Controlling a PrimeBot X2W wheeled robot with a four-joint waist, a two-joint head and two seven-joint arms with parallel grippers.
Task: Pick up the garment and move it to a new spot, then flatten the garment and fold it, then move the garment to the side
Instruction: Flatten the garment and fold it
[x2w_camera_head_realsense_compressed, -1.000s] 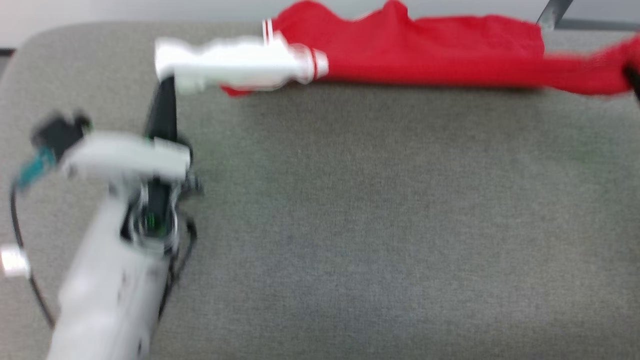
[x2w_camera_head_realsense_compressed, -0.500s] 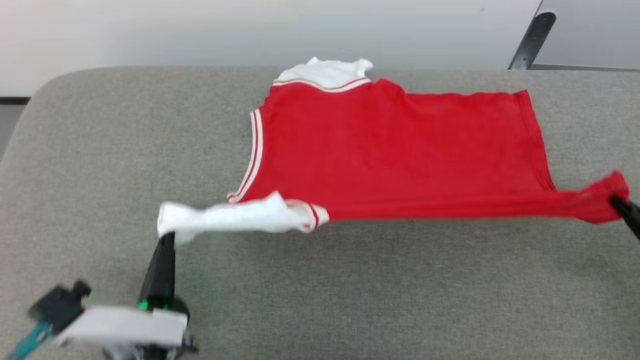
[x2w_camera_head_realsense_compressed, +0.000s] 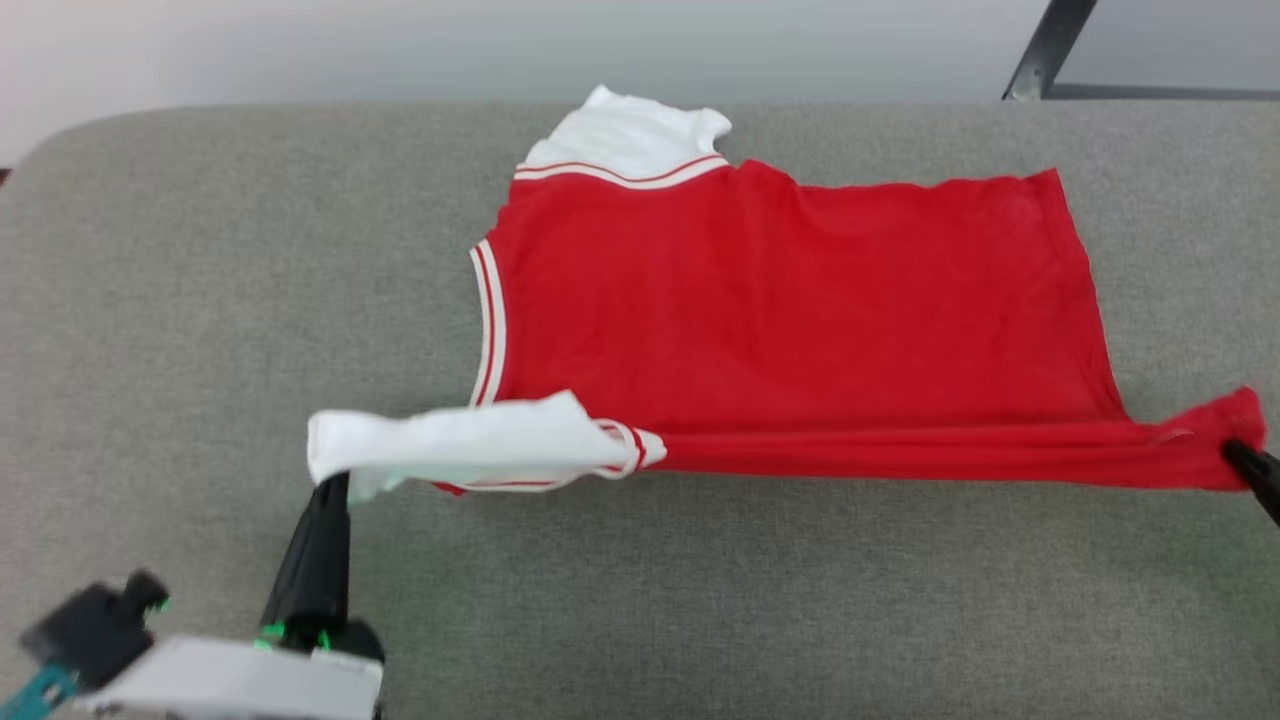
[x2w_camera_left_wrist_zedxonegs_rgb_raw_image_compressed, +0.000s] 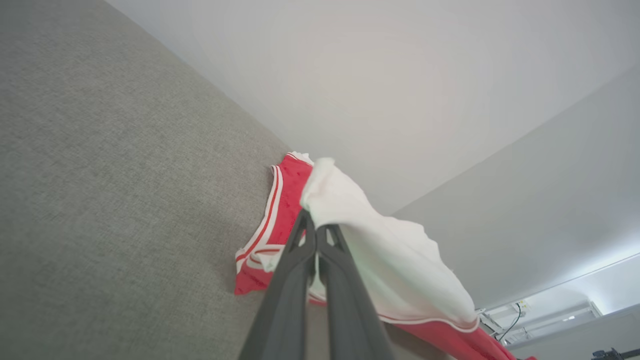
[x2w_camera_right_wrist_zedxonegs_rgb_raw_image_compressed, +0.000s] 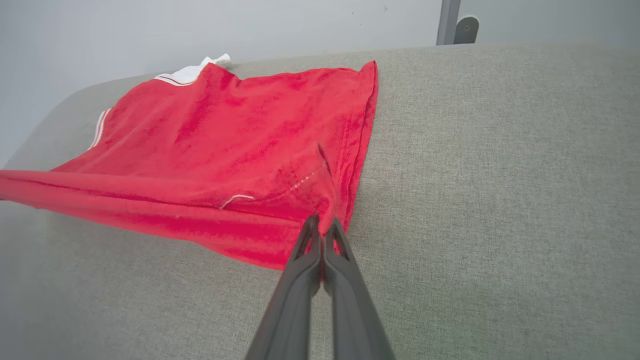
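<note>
Inspector: While you read the head view, note that the garment (x2w_camera_head_realsense_compressed: 780, 320) lies toward the far side of the grey table (x2w_camera_head_realsense_compressed: 700, 620) with no print showing. Its near side is drawn into a taut line between your arms. Your left gripper (x2w_camera_head_realsense_compressed: 330, 485) is clamped on the tip of the near white sleeve (x2w_camera_head_realsense_compressed: 450, 445). Your right gripper (x2w_camera_head_realsense_compressed: 1242, 458) is pinched closed on the red hem corner at the picture's right edge.

Operator: How will it handle?

Inspector: I judge it light and soft, with no stiffness — it will sag and bunch wherever you leave it slack. The two corners you hold are sound places to take it. A thin pinch of knit may slip if you pull harder.

Operator: And the left wrist view?

Inspector: The fingers are pressed together, with sleeve cloth draped over their tips. The striped trim (x2w_camera_left_wrist_zedxonegs_rgb_raw_image_compressed: 265, 220) rests on the table just beyond.

Operator: The right wrist view?

Inspector: The fingers are closed on a small tuck of hem. The far hem corner (x2w_camera_right_wrist_zedxonegs_rgb_raw_image_compressed: 371, 67) lies flat.

Operator: Room to move?

Inspector: You have broad bare table toward you and to your left. The far sleeve (x2w_camera_head_realsense_compressed: 625, 135) sits at the far edge. A metal post (x2w_camera_head_realsense_compressed: 1045, 45) stands beyond the far right — keep away from both.
</note>
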